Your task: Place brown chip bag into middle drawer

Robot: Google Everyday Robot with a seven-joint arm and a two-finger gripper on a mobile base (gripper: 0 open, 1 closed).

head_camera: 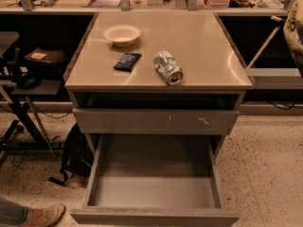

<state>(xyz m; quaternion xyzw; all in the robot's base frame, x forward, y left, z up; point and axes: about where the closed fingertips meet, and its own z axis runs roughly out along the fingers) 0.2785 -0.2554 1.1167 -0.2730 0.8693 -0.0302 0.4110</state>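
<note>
Nothing of the robot's arm or base can be made out in the camera view. The gripper is out of frame. At the right edge, a rounded yellow-tan shape point(295, 32) with dark mottling is cut off; whether it belongs to the robot cannot be told.

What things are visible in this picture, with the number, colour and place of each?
bowl: 1, cream, cabinet top, back left
packet: 1, dark blue, before the bowl
can: 1, silver-green, lying right of packet
scratched drawer front: 1, grey-brown, shut, under top
middle drawer: 1, grey-brown, pulled out, below it
brown chip bag: 1, brown-yellow, right edge, cut off
shoe: 1, tan, floor, bottom left
hand: 0, not in view
</note>
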